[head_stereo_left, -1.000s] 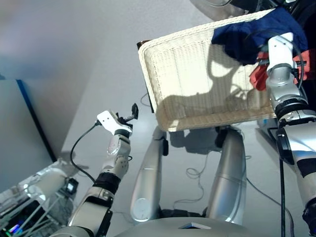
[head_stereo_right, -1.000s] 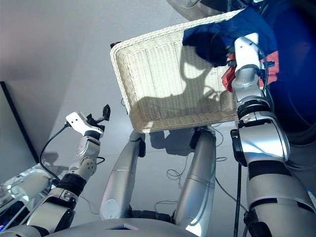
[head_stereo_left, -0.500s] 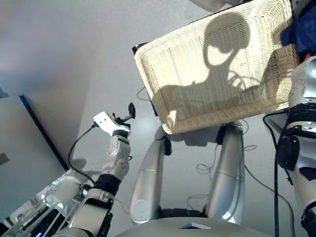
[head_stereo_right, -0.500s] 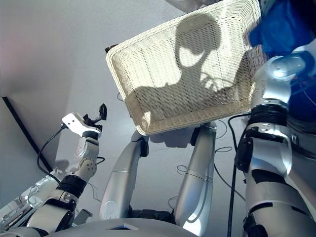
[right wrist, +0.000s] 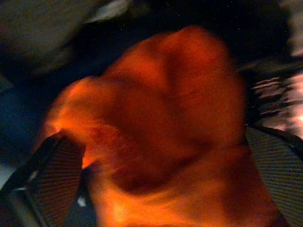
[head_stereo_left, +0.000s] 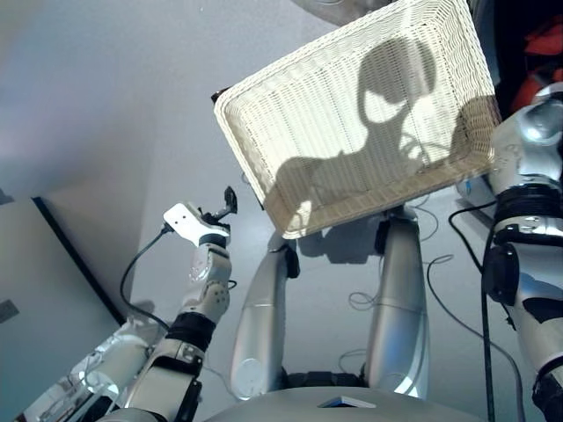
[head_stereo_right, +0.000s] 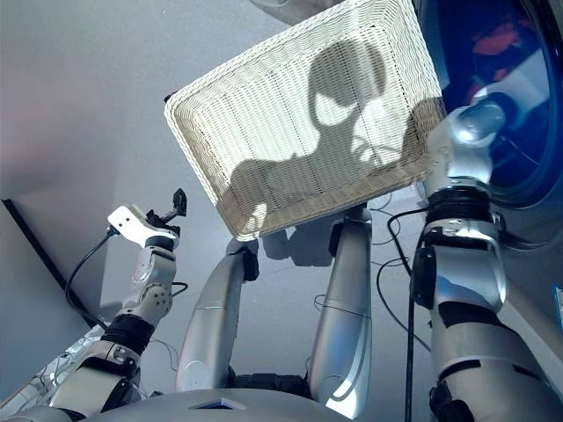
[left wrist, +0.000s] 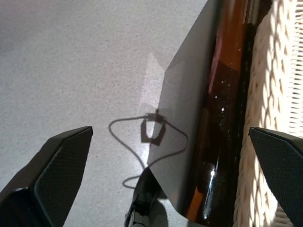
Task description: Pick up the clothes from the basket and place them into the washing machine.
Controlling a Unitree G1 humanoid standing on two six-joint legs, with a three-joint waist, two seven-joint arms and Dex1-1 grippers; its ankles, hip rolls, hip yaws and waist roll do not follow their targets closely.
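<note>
The coral red garment [right wrist: 161, 123] sat bunched between the right tool's [right wrist: 156, 189] two fingers, which were spread around it with the cloth filling the gap; whether they actually pinched it could not be told. In the head views red cloth [head_stereo_right: 497, 40] showed inside the washing machine's [head_stereo_right: 528, 132] dark round opening, where the right arm reached in. The basket [head_stereo_left: 264, 185], tilted and bare of clothes, sat just left of that arm on a dark glossy stand [left wrist: 222, 94]. Well apart, low on the left, the left tool [head_stereo_left: 224, 204] hung over the grey floor [left wrist: 71, 56], fingers spread wide, holding nothing.
</note>
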